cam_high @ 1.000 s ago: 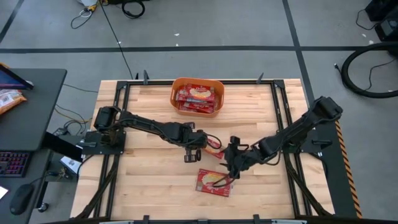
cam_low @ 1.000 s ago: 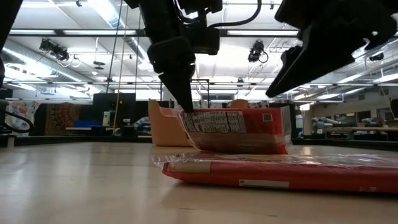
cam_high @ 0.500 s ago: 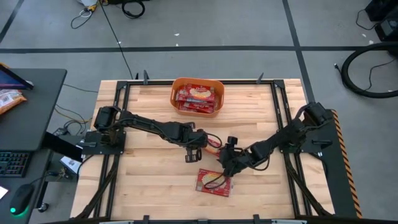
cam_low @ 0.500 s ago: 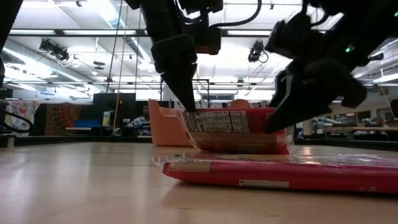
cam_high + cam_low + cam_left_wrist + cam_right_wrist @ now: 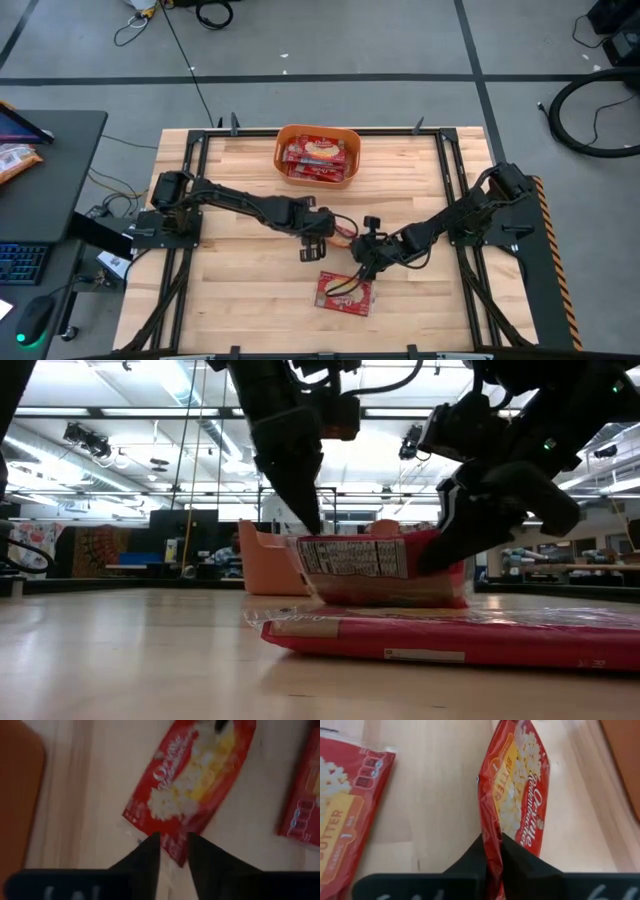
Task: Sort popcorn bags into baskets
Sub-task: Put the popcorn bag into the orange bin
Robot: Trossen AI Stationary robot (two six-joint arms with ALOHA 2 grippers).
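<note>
Both grippers are at one popcorn bag (image 5: 347, 236) at mid-table: the left gripper (image 5: 173, 851) opening to let go of one end, the right gripper (image 5: 492, 851) clamped on the opposite edge. A second bag (image 5: 343, 293) lies flat just beside them. The orange basket (image 5: 281, 152), holding more bags, stands well beyond.

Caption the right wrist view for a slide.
Right gripper pinches the edge of a popcorn bag; another bag lies beside it.

One red popcorn bag (image 5: 346, 235) stands on edge near the table's centre; another (image 5: 345, 293) lies flat toward the front edge; several fill the orange basket (image 5: 284, 146) at the back edge.
</note>
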